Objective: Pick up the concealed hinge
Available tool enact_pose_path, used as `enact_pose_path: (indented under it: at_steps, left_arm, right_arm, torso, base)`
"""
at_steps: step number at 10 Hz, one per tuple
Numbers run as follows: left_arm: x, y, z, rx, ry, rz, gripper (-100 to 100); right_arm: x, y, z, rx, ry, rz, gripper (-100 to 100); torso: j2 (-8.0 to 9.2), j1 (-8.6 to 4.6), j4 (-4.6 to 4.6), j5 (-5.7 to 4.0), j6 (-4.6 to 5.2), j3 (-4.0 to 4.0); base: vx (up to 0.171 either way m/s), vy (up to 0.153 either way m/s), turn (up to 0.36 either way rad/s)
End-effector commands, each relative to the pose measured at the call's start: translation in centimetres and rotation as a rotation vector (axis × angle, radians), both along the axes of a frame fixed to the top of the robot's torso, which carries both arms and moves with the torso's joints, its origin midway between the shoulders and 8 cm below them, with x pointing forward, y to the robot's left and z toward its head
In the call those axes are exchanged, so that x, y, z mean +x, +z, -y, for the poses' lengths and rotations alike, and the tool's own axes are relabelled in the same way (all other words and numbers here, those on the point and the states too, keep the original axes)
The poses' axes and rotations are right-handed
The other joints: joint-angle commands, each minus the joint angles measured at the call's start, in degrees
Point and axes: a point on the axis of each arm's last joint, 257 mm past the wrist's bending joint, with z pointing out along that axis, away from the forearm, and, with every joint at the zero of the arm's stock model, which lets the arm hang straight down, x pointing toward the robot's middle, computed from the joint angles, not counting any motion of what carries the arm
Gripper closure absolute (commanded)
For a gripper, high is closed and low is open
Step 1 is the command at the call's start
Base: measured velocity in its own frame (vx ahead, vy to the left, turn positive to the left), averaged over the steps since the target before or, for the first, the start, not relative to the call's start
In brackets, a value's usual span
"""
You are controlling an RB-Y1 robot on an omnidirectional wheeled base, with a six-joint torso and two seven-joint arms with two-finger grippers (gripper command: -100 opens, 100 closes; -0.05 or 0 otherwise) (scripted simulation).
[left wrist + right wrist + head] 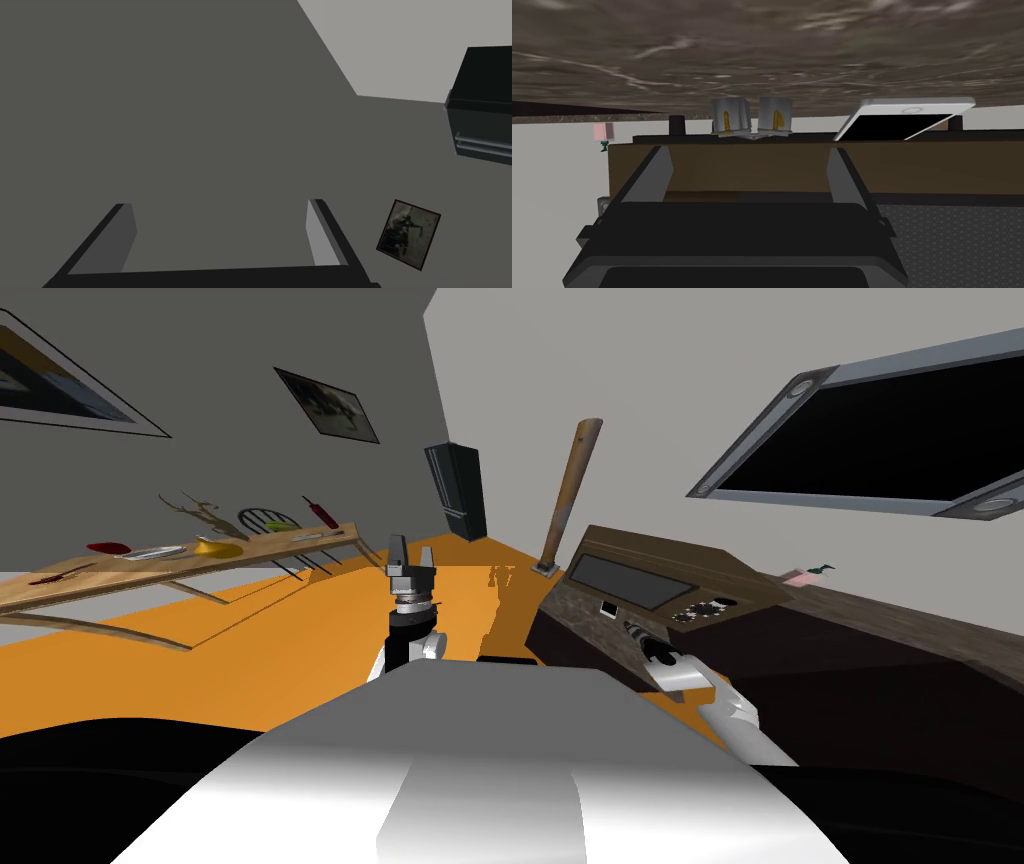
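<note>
My left claw [412,554] is raised over the orange floor [250,638], fingers apart with nothing between them. Further right, a wooden bat [570,488] stands at the end of the dark marbled bench [762,50]. My right claw [749,149] reaches in there, fingers spread wide and empty, close against a brown box [752,165]. The concealed hinge [752,117], two pale grey cups with gold screws, lies on the bench past the box's edge, in line with the gap between the fingers. A white phone [907,119] sits just beside it.

The left claw [411,560] points upward, its two fingers [320,235] spread apart. The right claw [749,149] reaches forward, lower and to the right of the left claw, fingers likewise parted.
</note>
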Motion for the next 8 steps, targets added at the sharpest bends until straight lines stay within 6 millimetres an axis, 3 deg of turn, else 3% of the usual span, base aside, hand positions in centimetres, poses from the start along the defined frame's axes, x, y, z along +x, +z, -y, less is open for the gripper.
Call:
enact_pose_path:
  at_steps: [1,6,7,8]
  left_arm:
    - [0.0,0.0,0.0,0.000,0.000,0.000,0]
    - [0.0,0.0,0.0,0.000,0.000,0.000,0]
    - [0.0,0.0,0.0,0.000,0.000,0.000,0]
    - [0.0,0.0,0.0,0.000,0.000,0.000,0]
  right_arm:
    - [-0.3,-0.4,0.7,-0.028,-0.013,-0.051,-100]
    - [-0.8,-0.7,2.0,-0.070,-0.031,-0.128,-100]
    - [-0.8,-0.7,2.0,-0.073,-0.032,-0.133,0]
    - [-1.0,-0.8,3.1,-0.072,-0.069,-0.133,-100]
  torso:
    - [0.00,0.00,0.00,0.00,0.00,0.00]
    - [0.02,-0.03,0.01,-0.01,0.01,0.01]
    - [0.03,-0.03,0.01,-0.01,0.04,0.02]
    - [0.03,-0.01,0.01,-0.01,0.04,0.02]
  base:
    - [0.001,0.002,0.106]
    - [-0.002,-0.004,0.066]
    - [0.000,0.000,0.000]
    - [-0.059,-0.024,0.257]
